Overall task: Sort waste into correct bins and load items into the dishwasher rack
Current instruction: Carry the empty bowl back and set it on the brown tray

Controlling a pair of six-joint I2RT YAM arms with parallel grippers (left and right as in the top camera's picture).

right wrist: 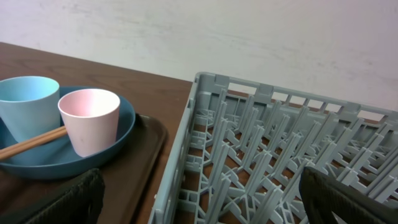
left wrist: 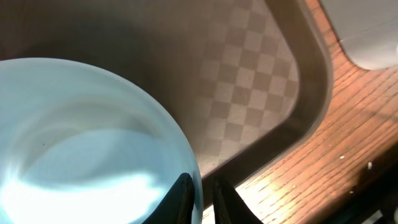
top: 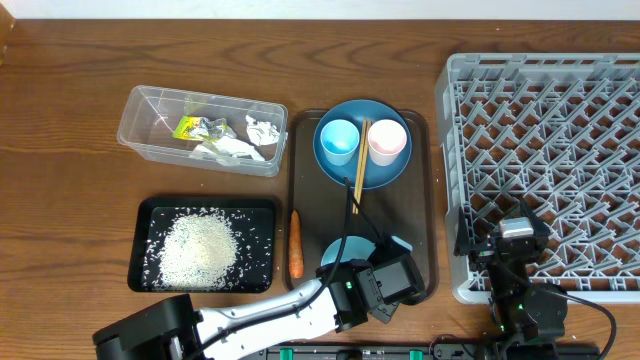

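The pale white-blue bowl (top: 348, 250) (left wrist: 81, 143) sits on the brown serving tray (top: 431, 200) (left wrist: 249, 106), near its front. My left gripper (top: 388, 278) (left wrist: 202, 194) straddles the bowl's rim: one finger lies against the inside, the other stands just off the outside with a thin gap. The dark-blue plate (top: 385, 172) (right wrist: 118, 134) holds the light-blue cup (top: 337, 140) (right wrist: 25, 102), pink cup (top: 387, 142) (right wrist: 90, 118) and chopsticks (top: 360, 160) (right wrist: 31, 144). My right gripper (top: 515, 235) (right wrist: 202, 186) hangs open and empty over the grey rack's (top: 560, 150) (right wrist: 261, 155) front-left corner.
The clear tub (top: 140, 110) holds a yellow-green wrapper (top: 187, 127), silver foil (top: 213, 127) and white tissue (top: 262, 130). Rice (top: 200, 245) lies piled in the black tray (top: 140, 250). A carrot piece (top: 295, 245) lies on the serving tray, along its left edge.
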